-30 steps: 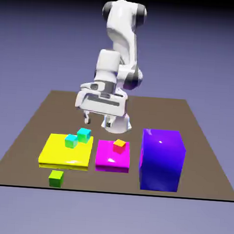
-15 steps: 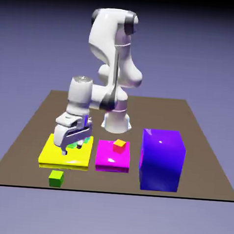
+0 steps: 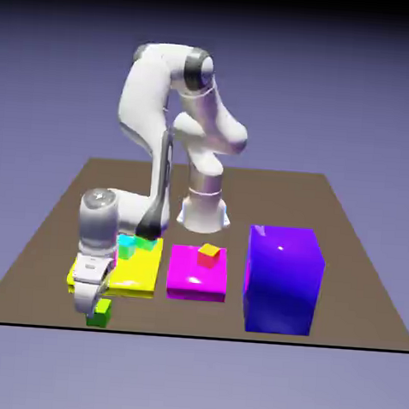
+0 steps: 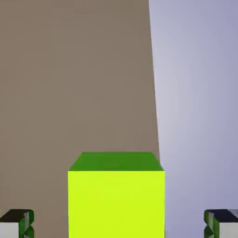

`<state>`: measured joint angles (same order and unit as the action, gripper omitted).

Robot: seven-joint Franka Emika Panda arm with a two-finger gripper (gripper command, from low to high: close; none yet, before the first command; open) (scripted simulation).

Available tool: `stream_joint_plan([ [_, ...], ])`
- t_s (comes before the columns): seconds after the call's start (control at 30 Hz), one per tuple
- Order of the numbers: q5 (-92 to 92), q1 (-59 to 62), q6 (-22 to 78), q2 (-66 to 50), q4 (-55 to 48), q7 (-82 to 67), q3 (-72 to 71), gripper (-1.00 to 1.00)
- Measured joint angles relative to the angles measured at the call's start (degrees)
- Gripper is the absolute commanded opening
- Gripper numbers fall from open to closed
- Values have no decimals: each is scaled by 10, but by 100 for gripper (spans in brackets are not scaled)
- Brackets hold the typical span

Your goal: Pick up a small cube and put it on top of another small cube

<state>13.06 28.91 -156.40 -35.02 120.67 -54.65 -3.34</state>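
green small cube (image 4: 116,204), yellow slab (image 3: 134,272), magenta slab (image 3: 195,272), seemingly cyan cubes (image 3: 128,246)

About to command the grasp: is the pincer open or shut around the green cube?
Open. In the hand view, both fingertips stand well apart from the green cube, with table showing in the left gap.

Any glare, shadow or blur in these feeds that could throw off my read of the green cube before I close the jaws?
Exterior view: sharp, with glossy highlights on the purple block and magenta slab; the arm partly hides the green cube. Hand view: crisp, the green cube evenly lit, no glare; fingertips show green reflections.
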Motion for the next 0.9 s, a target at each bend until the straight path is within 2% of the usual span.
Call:
stream_joint_plan([
  [0.07,0,0,0,0,0,0,0,-100],
  [0.23,-17,10,74,104,31,-8,-16,-100],
  [0.9,115,-163,194,519,337,349,239,-100],
])
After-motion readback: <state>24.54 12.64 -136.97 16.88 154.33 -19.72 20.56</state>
